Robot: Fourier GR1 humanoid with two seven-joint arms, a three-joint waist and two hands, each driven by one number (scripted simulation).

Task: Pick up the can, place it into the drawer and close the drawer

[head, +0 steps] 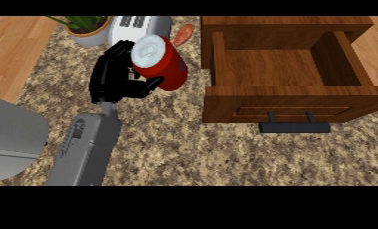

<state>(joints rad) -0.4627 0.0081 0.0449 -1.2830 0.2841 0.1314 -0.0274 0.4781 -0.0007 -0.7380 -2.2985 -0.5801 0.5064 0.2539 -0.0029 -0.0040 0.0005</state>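
My left hand point(111, 78) is shut on a red can point(166, 68) with a white top, holding it tilted above the speckled counter. The fingers curl round the can's left side and the thumb reaches under it. To the right of the can stands a wooden drawer point(266, 68), pulled open, with nothing showing inside it. Its black handle point(294, 126) faces the counter's front edge. A narrow gap separates the can from the drawer's left wall. My right hand does not show.
At the back left stand a potted plant point(88, 35) and a white toaster point(136, 27), with an orange-red item point(184, 34) lying beside them. A large grey rounded shape point(18, 138) fills the left edge. A wooden surface borders the counter at far left.
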